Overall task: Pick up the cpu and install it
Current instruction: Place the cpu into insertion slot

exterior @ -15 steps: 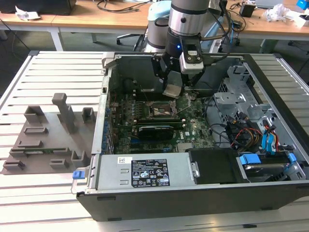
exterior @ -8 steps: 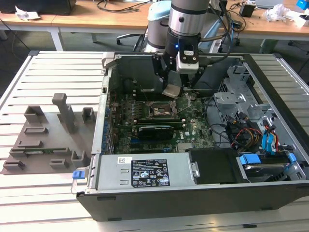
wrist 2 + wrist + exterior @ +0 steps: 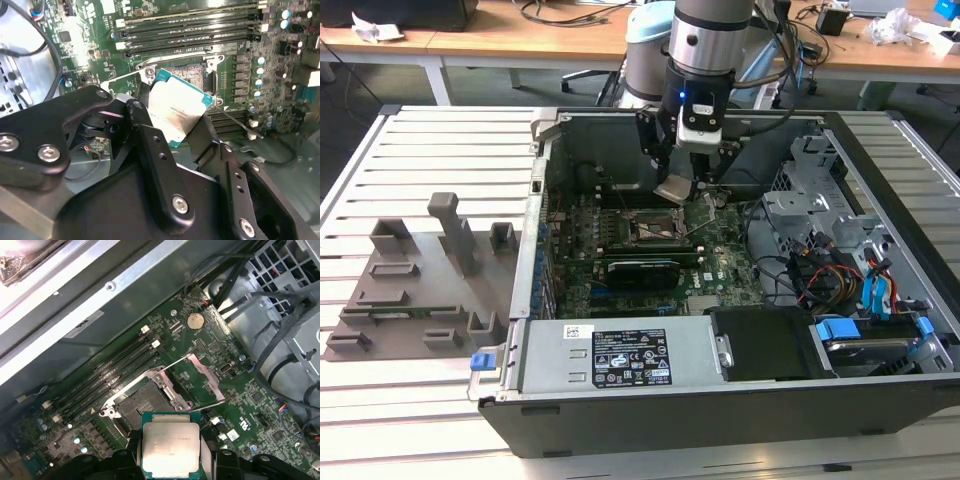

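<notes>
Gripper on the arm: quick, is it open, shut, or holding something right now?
Gripper: shut on the small flat square cpu with a silvery-grey metal top, near the open dark metal socket.

A pale slatted tabletop (image 3: 430, 140) carries two things. A dark open case (image 3: 740, 415) lies on its side across the middle and the exterior view's right. A flat grey fixture (image 3: 395, 300) with upright blocks lies just beside it, on the exterior view's left.
</notes>
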{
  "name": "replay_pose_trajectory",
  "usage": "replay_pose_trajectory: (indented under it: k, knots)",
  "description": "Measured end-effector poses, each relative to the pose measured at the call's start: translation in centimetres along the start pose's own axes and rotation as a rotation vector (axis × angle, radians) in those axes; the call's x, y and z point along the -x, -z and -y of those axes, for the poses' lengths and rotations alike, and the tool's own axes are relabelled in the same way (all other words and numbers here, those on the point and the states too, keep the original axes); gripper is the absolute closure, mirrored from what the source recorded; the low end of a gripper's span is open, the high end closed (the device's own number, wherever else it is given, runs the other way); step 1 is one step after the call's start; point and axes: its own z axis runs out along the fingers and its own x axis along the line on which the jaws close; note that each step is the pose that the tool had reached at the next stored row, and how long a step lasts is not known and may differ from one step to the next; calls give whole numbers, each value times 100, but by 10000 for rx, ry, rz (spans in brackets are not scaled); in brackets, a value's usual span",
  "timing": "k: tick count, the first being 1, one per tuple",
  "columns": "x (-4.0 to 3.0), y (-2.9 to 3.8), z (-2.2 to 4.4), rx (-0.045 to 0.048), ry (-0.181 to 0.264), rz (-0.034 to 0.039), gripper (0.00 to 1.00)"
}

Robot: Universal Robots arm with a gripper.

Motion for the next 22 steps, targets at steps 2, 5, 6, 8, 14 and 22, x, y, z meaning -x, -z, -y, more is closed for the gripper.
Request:
replay_pose_trajectory:
  k: [2, 5, 6, 8, 14, 22]
  knots:
    - [0, -3, 0, -19, -408, -10, 45]
    - [0, -7, 0, -39, -891, -21, 45]
    - [0, -9, 0, -53, -1135, -25, 45]
    - [0, -12, 0, -67, -1487, -34, 45]
    - [0, -24, -2, -69, -3017, -132, 45]
    - [0, -39, -2, 56, -4634, -357, 45]
